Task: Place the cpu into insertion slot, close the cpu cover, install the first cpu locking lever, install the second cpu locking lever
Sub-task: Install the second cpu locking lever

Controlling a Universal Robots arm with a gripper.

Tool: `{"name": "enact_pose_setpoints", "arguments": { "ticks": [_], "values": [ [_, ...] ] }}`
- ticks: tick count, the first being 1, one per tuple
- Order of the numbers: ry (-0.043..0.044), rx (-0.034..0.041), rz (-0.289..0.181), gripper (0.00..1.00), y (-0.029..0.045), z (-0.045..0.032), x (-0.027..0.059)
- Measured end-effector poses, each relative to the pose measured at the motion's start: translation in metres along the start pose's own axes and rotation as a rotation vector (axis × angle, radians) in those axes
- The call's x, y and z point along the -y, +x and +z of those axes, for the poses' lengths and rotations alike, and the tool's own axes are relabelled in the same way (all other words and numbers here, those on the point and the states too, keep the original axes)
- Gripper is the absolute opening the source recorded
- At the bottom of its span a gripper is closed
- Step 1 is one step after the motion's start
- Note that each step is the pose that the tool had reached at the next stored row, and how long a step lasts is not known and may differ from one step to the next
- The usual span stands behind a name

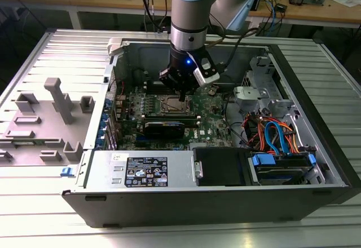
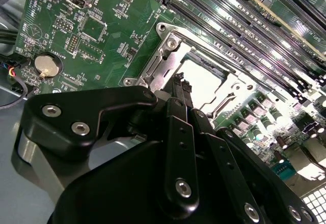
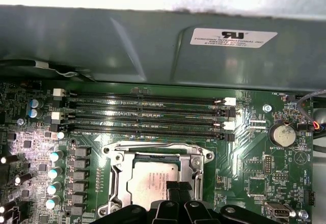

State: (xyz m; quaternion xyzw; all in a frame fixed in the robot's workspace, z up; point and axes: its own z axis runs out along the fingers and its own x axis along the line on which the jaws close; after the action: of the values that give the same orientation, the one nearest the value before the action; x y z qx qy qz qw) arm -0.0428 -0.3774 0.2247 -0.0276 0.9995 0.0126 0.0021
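1. The gripper [image 1: 181,94] hangs from a thick grey and pale-blue arm [image 1: 190,11] inside an open computer case [image 1: 316,141], directly over the socket area of the green motherboard [image 1: 211,115].
2. In the second wrist view, the gripper [image 2: 179,84] is matte black with round silver screws; its slim fingers [image 2: 182,99] sit pressed together at the tip with nothing between them, right above the chip.
3. The chip [image 3: 153,180] lies flat inside the socket [image 3: 158,175]; its top is a dull, silver-grey square of metal, and the black fingertips [image 3: 177,191] overlap one edge of it in the first wrist view. Whether they touch it cannot be told.
4. In the second wrist view, the chip [image 2: 204,79] glares pale and smooth, seated in the socket [image 2: 168,56].
5. Around the chip runs a shiny stamped-steel frame [image 3: 116,168] with rounded corners and screw heads; whether this is the hinged cover lying down or only the socket rim cannot be told.
6. Long, narrow black memory slots [image 3: 147,117] run in parallel rows just beside the socket, ending in white clips.
7. A round silver coin battery [image 3: 281,135] sits on the board well apart from the socket.
8. In the exterior view, a tangle of orange and blue cables [image 1: 276,135] lies toward that view's right, and ribbed grey metal panels [image 1: 67,62] stretch to its left.
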Motion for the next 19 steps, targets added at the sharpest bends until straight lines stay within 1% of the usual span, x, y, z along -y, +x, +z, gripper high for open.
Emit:
{"name": "enact_pose_setpoints", "arguments": {
  "ticks": [11,12,16,19],
  "values": [
    [0.0001,0.0000,0.000,0.11,0.0000,-0.0001,0.0002],
    [0.0003,-0.0002,0.000,0.11,0.0001,-0.0012,0.0002],
    [0.0003,-0.0001,0.000,0.11,0.0000,-0.0116,-0.0001],
    [-0.0001,0.0000,0.000,0.11,0.0000,-0.0128,0.0005]
  ]
}}
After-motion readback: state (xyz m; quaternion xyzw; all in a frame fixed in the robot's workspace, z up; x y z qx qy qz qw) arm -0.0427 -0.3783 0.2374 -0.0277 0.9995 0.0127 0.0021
